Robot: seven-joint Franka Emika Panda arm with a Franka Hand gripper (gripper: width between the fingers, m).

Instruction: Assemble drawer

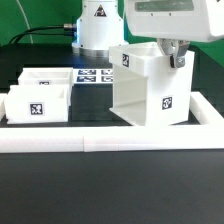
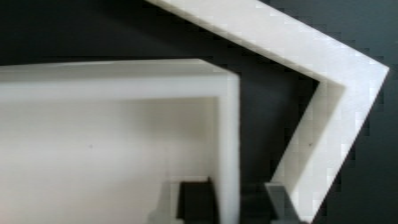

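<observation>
End effector (image 1: 176,60), closed on wall of one shell (image 1: 148,92); two trays (image 1: 48,78) (image 1: 38,104) beside.

White shell (image 1: 140,85) & trays (image 1: 55,108) w/ b&w tags (image 1: 167,101); black table (image 1: 110,190).

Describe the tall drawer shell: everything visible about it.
The shell is a tall white box, plastic-looking, open at the top, with black-and-white square tags on two faces. It stands upright on the black table, toward the exterior view's right, behind the border wall. The gripper has its jaws closed on the upper wall.
</observation>
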